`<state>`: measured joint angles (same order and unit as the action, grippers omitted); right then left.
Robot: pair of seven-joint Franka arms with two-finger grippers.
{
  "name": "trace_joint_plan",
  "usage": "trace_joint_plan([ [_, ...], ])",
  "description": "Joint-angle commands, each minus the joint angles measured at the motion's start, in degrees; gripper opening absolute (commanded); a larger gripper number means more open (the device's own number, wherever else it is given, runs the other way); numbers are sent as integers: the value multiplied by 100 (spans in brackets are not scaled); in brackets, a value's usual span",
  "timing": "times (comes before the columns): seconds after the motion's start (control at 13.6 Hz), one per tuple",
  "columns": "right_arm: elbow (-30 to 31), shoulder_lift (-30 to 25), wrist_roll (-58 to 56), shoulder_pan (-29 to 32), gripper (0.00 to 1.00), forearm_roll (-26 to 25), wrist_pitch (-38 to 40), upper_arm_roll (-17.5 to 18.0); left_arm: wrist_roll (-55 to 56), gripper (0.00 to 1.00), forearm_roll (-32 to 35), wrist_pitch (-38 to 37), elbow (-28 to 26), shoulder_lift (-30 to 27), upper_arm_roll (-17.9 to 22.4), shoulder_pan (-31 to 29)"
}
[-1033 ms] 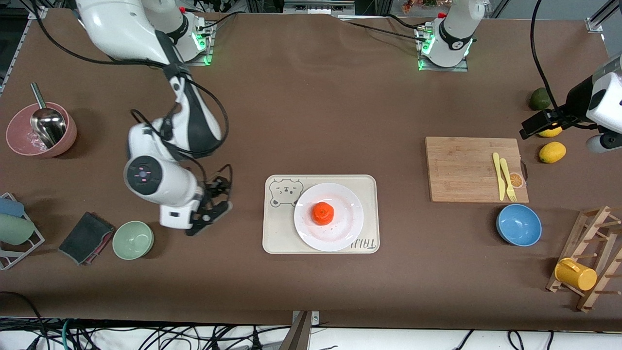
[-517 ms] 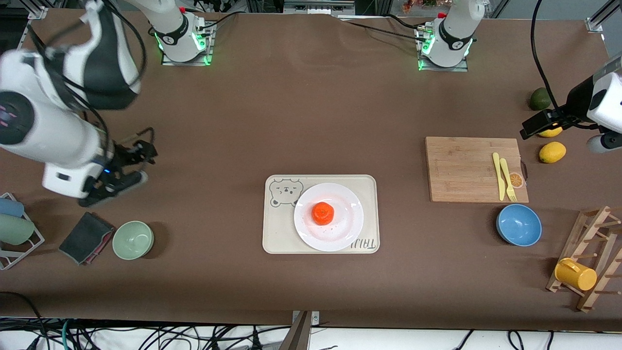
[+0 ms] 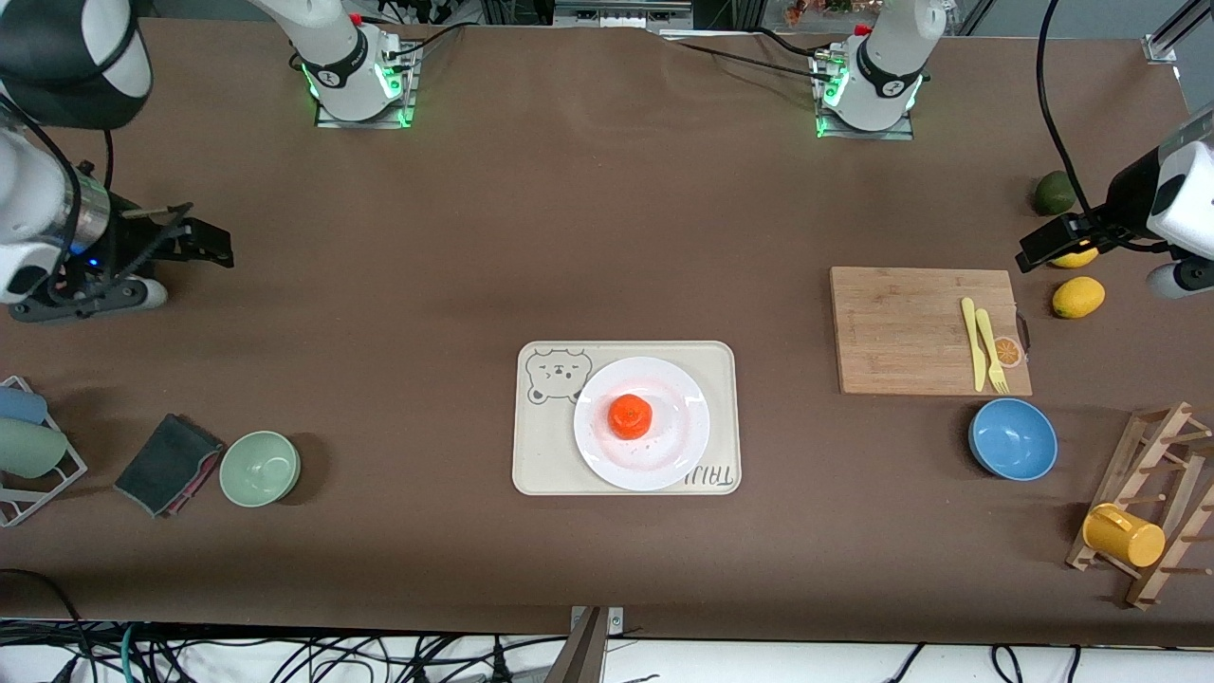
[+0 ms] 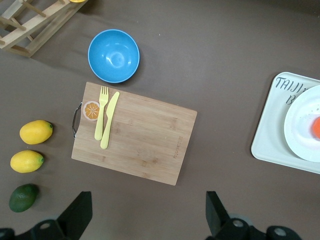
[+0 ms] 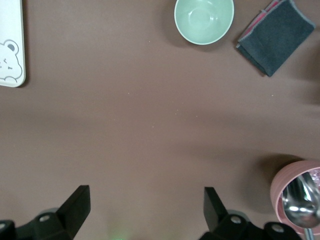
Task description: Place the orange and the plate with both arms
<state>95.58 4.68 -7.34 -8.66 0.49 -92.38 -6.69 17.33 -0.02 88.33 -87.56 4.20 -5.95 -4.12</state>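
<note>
The orange point(image 3: 629, 416) lies in the middle of the white plate point(image 3: 685, 396), which rests on the cream bear tray point(image 3: 545, 460) at mid-table. Part of the plate point(image 4: 300, 120) and a sliver of the orange point(image 4: 316, 128) show at the edge of the left wrist view. My right gripper point(image 3: 133, 296) is open and empty, raised over the right arm's end of the table; its fingers point(image 5: 75, 210) stand wide apart. My left gripper point(image 3: 1168, 280) is open and empty, raised over the left arm's end by the lemons; its fingers point(image 4: 75, 216) are also wide apart.
A cutting board point(image 3: 910, 327) with a yellow knife and fork, a blue bowl point(image 3: 1013, 438), two lemons point(image 4: 36, 131), an avocado point(image 3: 1053, 193) and a wooden rack with a yellow mug point(image 3: 1124, 536) are toward the left arm's end. A green bowl point(image 3: 260, 468), dark cloth point(image 3: 169, 463) and pink bowl point(image 5: 297, 195) are toward the right arm's end.
My right arm has lifted away from beside the tray and swung out toward its own end of the table. The left arm, orange and plate have not moved.
</note>
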Motion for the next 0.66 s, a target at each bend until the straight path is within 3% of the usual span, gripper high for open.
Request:
trace_joint_plan([
  [0.0,716,-801,32,558,100,4,445,686,-54,100,64,-44,125,46,14,16],
  [0.22,540,-679,-39,620,100,-345,-375,669,-54,100,64,-44,125,46,14,16],
  [0.44,164,-696,-5,638,100,-366,-299,634,-54,100,55,-44,125,46,14,16],
  [0.59,22,-635,127,638,100,-60,-132,555,-54,100,55,-35,125,46,14,16],
])
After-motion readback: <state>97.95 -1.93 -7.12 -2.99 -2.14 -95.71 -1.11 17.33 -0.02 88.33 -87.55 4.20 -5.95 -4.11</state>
